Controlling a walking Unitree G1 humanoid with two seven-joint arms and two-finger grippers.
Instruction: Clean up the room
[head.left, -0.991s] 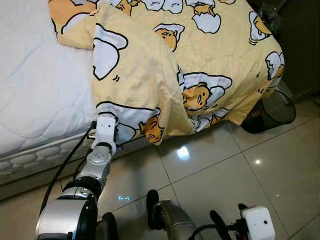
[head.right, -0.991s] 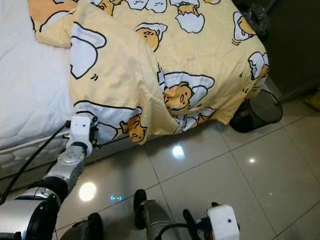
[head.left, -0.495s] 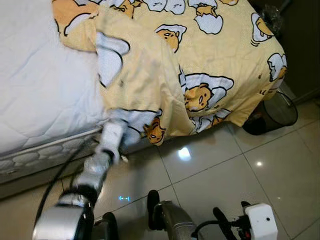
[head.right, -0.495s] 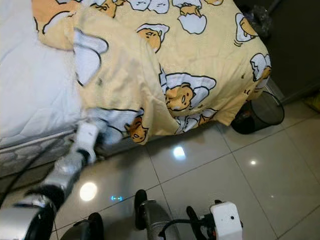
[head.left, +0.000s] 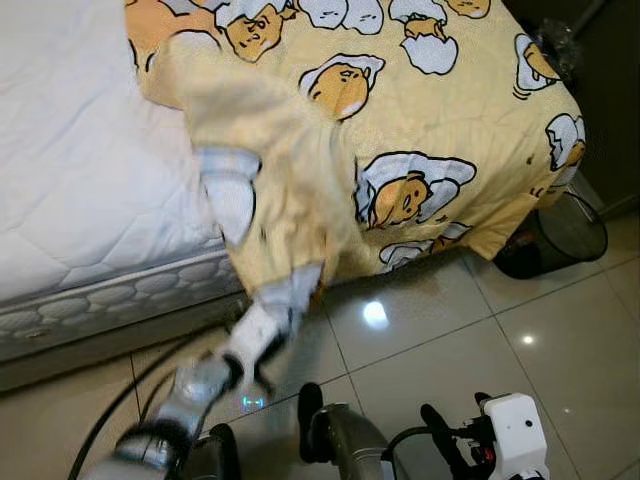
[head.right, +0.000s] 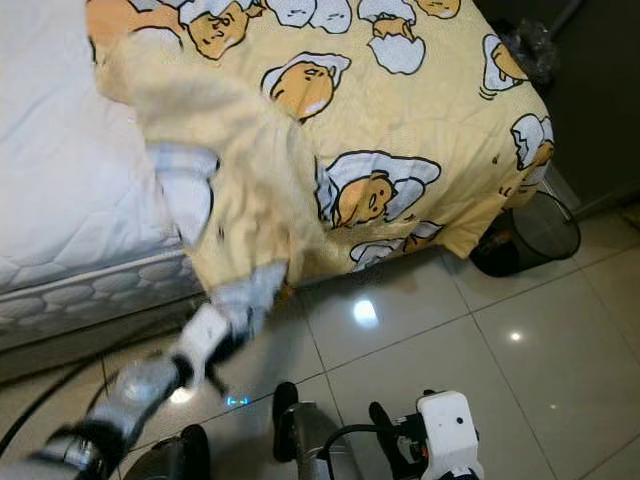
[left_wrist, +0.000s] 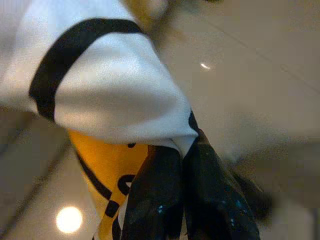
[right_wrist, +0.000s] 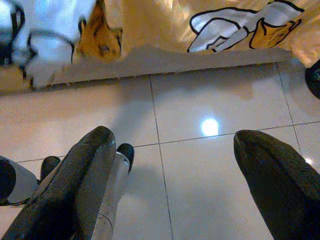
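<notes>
A: Left tool (left_wrist: 182, 165), fingers pinched tight on a corner of the blanket (head.left: 420, 120), low over the floor (head.left: 450, 340) just off the bed (head.left: 80, 180).

B: And the blanket itself?

A: Yellow, with a cartoon print, spread over the far end of the bed beyond the tool, one long fold drawn down from the mattress to the pinch. Its far hem hangs off the bed's corner.

B: Room to move?

A: Open tile on the tool's right side, glossy, with lamp glare on it. On its other side the mattress edge runs close, quilted white and bare.

B: Anything in the way?

A: A black mesh bin (head.left: 560, 235) on the floor at the bed's far corner, well apart from the left tool, just beside the hanging hem. A cable (head.left: 115, 415) trails along the floor by the left arm.

B: Right tool?

A: Right tool (right_wrist: 175, 185) hangs low over the tile, fingers spread wide, holding nothing. Ahead of it, the blanket's hem and the bed base.
</notes>
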